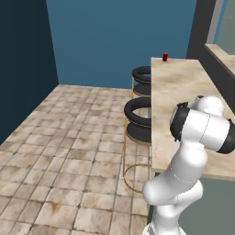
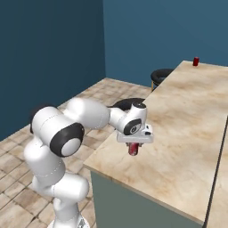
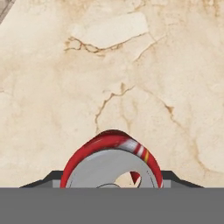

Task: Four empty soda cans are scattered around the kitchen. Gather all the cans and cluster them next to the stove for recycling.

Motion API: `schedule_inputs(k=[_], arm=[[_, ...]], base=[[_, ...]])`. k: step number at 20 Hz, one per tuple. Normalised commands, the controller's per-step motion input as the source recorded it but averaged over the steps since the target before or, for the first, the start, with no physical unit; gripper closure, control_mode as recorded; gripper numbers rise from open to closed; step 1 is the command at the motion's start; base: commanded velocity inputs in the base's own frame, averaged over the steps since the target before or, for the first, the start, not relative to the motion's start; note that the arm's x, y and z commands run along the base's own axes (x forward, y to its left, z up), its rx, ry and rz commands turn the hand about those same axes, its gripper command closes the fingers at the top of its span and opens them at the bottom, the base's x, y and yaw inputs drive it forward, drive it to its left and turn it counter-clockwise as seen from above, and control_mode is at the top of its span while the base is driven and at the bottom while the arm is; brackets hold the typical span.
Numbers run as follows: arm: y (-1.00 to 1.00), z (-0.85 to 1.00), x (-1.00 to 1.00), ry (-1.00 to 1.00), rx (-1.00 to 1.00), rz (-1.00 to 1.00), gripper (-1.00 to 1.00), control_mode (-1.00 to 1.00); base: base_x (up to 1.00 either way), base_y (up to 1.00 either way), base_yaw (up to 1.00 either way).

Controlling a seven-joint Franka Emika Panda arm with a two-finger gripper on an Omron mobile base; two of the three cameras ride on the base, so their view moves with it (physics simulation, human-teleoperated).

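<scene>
Beige marble counter (image 2: 187,120): red soda can (image 2: 133,149) upright near front edge; second red can (image 2: 195,61) at far corner.

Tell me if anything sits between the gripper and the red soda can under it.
Nothing visible does. The gripper hangs straight over the red soda can with the silvery top, fingers at either side of it on the beige marble counter. The other small red can stands at the far end.

Even, flat rendered light; the counter (image 2: 187,116) is bright, walls dim; soft blur, no glare or hard shadows.
</scene>
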Motion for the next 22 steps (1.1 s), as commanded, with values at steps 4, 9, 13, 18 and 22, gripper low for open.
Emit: schedule_inputs(k=[4,9,13,18,22], arm=[[0.0,-0.08,-0.2,0.0,0.0,0.0,1.0,-1.0],[0.03,0.0,-0.16,-0.03,0.02,0.0,1.0,-1.0],[0.11,0.1,-0.14,-0.13,0.0,0.01,1.0,-1.0],[0.15,0.18,-0.17,-0.19,0.0,0.01,1.0,-1.0],[0.14,0.29,-0.24,-0.11,0.0,0.01,1.0,-1.0]], base=[[0.0,0.0,0.0],[0.0,0.0,0.0],[0.0,0.0,0.0],[0.0,0.0,0.0],[0.0,0.0,0.0]])
